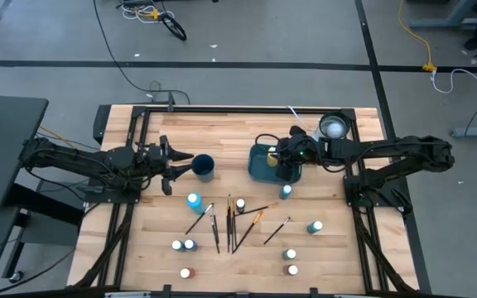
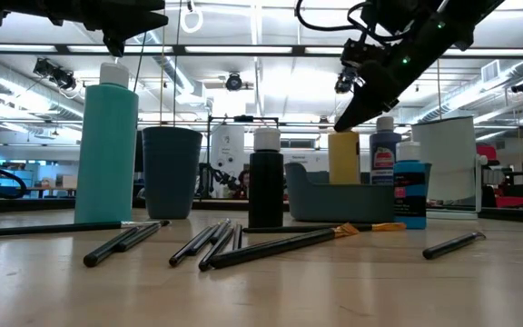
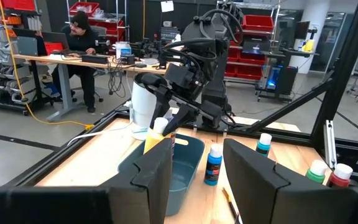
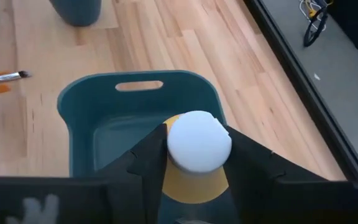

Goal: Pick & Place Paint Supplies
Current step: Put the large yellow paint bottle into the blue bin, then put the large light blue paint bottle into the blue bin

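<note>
Two arms over wood bench [image 1: 164, 240]. Right end effector [image 1: 286, 162] sits centre-right of high view, above teal bin [image 1: 259, 165]; fingers pinched on yellow bottle [image 4: 194, 180] w/ white cap, seen from right wrist view, bottle upright over bin interior. Can't tell if bottle base touches bin floor. Left wrist view shows same yellow bottle [image 3: 157, 134] at bin's near rim, dark fingers clamped at its top.

Left end effector [image 1: 175, 164] at centre-left of high view, just beside dark teal cup [image 1: 203, 166], fingers spread, holding nothing. Cup contents not visible.

Labels: blue bottle [image 2: 409, 191] at right of low view has printed label, text too small to read. Dark blue bottle [image 2: 384, 154] in bin carries a label w/ red patch, also unreadable. No brand legible anywhere.

Containers: teal bin, handle slot in one wall, dark blue bottle inside, interior otherwise bare where visible. White cylinder container [image 1: 334, 127] upper right of high view, near bench edge.

Remaining supplies, lower half of high view: brushes [image 1: 232, 222] scattered in loose cluster at centre, approx. six; blue bottle [image 1: 194, 200] left of them; teal bottle [image 1: 314, 226] to right; pair of bottles [image 1: 183, 245] lower left; red bottle [image 1: 185, 272] and others near bottom edge.

Person seated at desk, upper left of left wrist view.
</note>
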You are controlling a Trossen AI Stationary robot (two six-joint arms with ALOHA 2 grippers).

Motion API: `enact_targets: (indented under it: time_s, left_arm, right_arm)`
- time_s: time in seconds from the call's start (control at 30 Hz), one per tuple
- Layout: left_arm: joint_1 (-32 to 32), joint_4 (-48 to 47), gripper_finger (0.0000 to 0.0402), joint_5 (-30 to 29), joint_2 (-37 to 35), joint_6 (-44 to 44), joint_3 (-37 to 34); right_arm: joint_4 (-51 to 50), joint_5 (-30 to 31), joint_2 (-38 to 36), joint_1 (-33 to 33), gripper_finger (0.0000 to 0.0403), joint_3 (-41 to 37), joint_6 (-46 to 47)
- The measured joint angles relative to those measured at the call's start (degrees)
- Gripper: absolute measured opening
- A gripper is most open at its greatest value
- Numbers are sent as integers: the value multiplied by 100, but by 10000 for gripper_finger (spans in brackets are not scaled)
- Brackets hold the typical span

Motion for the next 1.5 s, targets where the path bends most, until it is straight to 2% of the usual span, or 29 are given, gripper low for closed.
enact_targets:
  time_s: [0.17,0.43,0.63,0.9,1.0,1.17,1.27,1.4,1.5]
  left_arm:
    - [-2,0,152,64,0,0,0]
    - [-2,-2,152,157,0,0,0]
    - [-2,0,152,153,0,0,0]
    - [-2,-14,152,166,0,317,0]
    - [0,-115,152,444,0,511,-2]
    - [-2,-233,153,1219,2,1054,-2]
    - [0,-246,158,1372,0,1107,-2]
    - [0,-440,176,1470,152,1072,-2]
    - [0,-513,193,1889,513,1054,-4]
  right_arm:
    - [-6,312,1,-13,186,-2,7]
    - [123,470,6,-14,196,-13,-303]
    - [71,414,-159,-14,202,-30,-448]
    - [227,413,-456,-10,239,-30,-498]
    - [650,145,-501,43,244,-30,-441]
    - [1987,-744,-465,310,238,-24,-322]
    - [2734,-1153,-413,497,233,-23,-182]
    - [3485,-1467,-278,729,226,-15,9]
    - [3767,-1523,-127,888,221,-8,10]
